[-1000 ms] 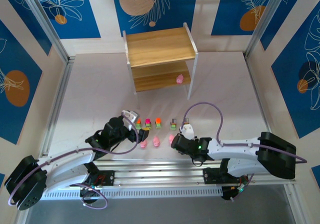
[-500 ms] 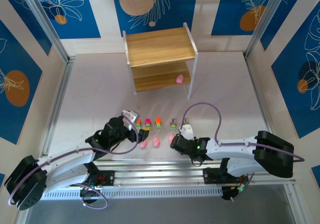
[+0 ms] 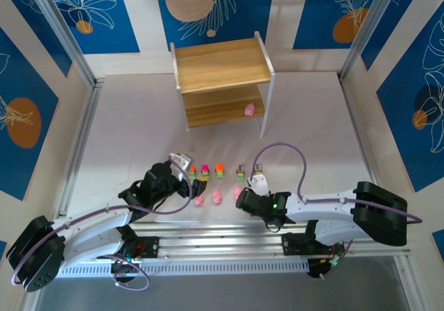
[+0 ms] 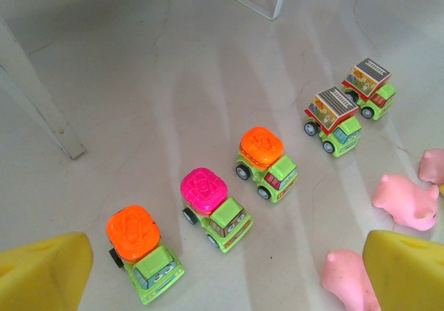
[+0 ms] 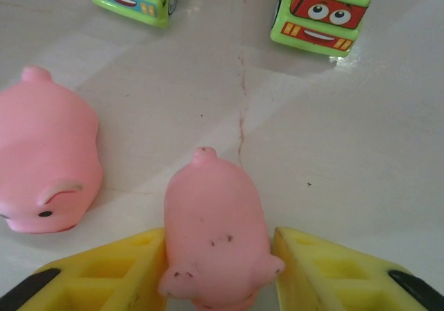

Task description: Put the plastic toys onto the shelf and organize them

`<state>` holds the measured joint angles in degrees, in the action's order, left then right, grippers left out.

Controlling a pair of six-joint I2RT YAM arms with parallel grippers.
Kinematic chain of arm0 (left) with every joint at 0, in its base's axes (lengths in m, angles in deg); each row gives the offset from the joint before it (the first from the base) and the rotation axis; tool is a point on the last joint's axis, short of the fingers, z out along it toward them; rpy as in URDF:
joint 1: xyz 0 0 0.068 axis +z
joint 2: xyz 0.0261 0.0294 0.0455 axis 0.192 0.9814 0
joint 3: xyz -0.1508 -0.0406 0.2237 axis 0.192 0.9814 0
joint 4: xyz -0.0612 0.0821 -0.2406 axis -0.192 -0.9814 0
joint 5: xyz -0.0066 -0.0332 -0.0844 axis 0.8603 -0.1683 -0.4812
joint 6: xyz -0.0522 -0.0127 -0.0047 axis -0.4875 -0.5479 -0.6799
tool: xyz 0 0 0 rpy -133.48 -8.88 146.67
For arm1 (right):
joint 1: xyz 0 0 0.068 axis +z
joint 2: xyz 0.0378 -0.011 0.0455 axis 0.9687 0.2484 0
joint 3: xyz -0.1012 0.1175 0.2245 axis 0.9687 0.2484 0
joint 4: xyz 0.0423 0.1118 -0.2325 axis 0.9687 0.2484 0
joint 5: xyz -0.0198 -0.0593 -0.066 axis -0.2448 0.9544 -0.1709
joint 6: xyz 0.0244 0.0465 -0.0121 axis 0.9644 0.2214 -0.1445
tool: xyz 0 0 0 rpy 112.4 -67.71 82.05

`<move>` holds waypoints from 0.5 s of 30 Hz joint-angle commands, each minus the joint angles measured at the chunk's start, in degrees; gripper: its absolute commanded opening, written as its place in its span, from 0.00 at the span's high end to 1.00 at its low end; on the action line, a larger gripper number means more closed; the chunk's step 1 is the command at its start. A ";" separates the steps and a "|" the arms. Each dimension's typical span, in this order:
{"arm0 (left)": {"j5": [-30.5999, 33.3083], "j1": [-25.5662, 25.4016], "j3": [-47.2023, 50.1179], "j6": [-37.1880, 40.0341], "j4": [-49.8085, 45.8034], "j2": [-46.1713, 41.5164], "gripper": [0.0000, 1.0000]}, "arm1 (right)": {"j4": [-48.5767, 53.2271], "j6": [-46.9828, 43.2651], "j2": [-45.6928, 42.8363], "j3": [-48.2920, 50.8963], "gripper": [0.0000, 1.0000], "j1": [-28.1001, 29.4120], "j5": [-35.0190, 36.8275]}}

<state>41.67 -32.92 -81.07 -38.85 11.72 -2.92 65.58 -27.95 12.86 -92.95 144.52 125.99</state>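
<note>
1. Against a second ago, the right gripper [image 5: 219,259] sits slightly further left in the top view. The left gripper [image 4: 225,269] and every toy lie as before.
2. The right gripper's yellow fingers [image 5: 104,276] flank a pink pig [image 5: 215,228] on the table [image 5: 361,151]. Whether they squeeze it, I cannot tell.
3. The left gripper gapes wide, holding nothing, above five green cars [image 4: 267,162] standing in a row.
4. Another pig [image 3: 250,108] lies at the right end of the lower tier of the shelf [image 3: 222,64].
5. Roof stickers on the two grey-topped cars [image 4: 333,116] are too small to read.
</note>
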 commanded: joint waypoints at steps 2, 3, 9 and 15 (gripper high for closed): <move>-0.94 0.65 -2.09 0.35 1.03 0.68 0.00 | 1.50 1.66 0.27 -1.03 0.61 0.56 1.87; -0.86 0.66 -2.10 0.42 1.01 0.71 0.00 | 1.58 1.59 0.21 -1.01 0.61 0.67 1.98; -0.82 0.64 -2.08 0.36 1.01 0.65 0.00 | 2.08 1.75 -0.27 -1.33 0.66 0.94 2.55; -0.82 0.62 -2.12 0.33 1.09 0.73 0.00 | 4.35 2.41 -0.42 -2.52 0.69 1.04 3.25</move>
<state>41.69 -32.92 -81.64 -38.85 11.72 -2.33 67.55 -27.34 12.84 -93.71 145.07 127.21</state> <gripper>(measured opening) 0.997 0.311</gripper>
